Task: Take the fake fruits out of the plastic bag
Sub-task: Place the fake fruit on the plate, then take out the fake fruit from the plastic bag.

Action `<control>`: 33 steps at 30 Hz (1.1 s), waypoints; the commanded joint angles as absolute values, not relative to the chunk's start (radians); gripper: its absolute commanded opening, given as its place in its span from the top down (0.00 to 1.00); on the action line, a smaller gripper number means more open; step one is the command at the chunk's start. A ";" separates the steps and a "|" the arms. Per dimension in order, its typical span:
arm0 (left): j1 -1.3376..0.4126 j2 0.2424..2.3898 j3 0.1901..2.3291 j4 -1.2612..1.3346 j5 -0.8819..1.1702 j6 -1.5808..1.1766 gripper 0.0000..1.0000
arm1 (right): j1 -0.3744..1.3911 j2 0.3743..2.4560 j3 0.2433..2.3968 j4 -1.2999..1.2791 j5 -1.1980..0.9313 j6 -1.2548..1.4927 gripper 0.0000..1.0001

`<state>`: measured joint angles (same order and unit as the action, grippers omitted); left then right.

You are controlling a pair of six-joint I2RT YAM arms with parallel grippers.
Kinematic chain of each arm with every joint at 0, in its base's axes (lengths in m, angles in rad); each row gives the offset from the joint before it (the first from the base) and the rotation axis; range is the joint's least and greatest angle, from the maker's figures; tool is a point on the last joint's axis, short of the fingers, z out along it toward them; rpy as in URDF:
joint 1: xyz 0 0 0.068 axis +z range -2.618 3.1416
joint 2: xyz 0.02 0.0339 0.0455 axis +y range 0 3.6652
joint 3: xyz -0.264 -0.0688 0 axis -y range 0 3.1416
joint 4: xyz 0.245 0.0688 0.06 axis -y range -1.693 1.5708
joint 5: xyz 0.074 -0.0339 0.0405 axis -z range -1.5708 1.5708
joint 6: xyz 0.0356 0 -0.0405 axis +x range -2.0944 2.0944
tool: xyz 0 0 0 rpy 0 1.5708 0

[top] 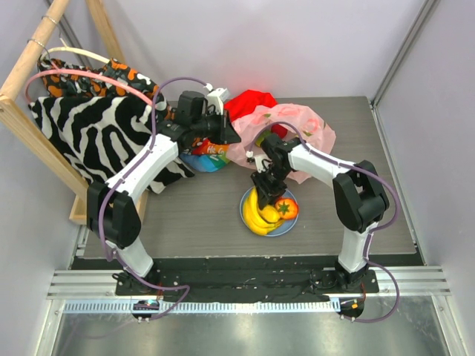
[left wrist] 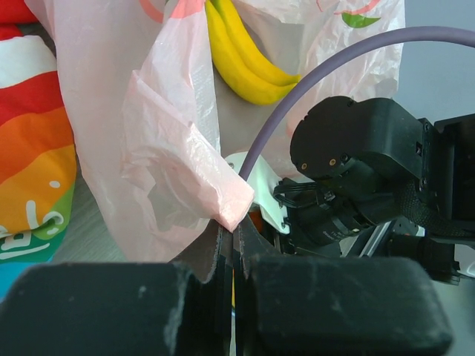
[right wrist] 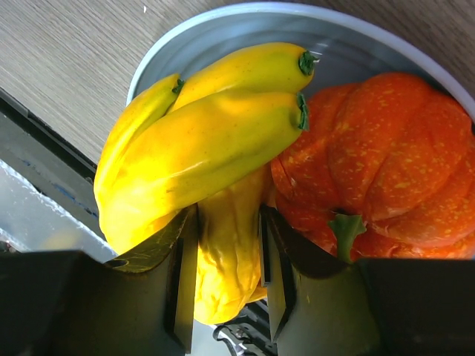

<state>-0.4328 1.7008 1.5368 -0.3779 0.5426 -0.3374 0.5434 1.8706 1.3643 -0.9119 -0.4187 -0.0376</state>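
Right gripper (right wrist: 226, 278) clamped on wrinkled yellow fruit beside banana bunch (right wrist: 215, 148). Bunch ahead of jaws, over plate (right wrist: 245, 30), touching orange-red fruit (right wrist: 386, 163).
Left gripper (left wrist: 231, 239) clenched on plastic bag (left wrist: 171, 148) fold.
Risk: thin film may slip from left jaws.

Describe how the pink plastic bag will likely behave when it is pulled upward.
Probably floppy: the plastic bag crumples into loose folds where the left hand pinches one small fold. Likely very light, since the film is thin and translucent. It might slip free or stretch, as so little material is gripped.
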 commanded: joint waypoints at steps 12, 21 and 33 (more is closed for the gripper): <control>-0.436 1.750 1.638 -0.354 0.591 -0.360 1.00 | 0.548 1.720 1.517 -1.084 -0.298 -0.143 0.31; -0.436 1.770 1.689 -0.362 0.606 -0.393 1.00 | 0.388 1.700 1.788 -1.238 -0.412 -0.226 0.35; -0.440 1.741 1.648 -0.374 0.603 -0.422 1.00 | 0.276 1.960 1.931 -0.968 -0.376 -0.077 0.58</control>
<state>-0.4366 1.7744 1.6669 -0.3733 0.5808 -0.4213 0.2600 1.8507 1.8793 -1.0740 -0.4717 -0.1398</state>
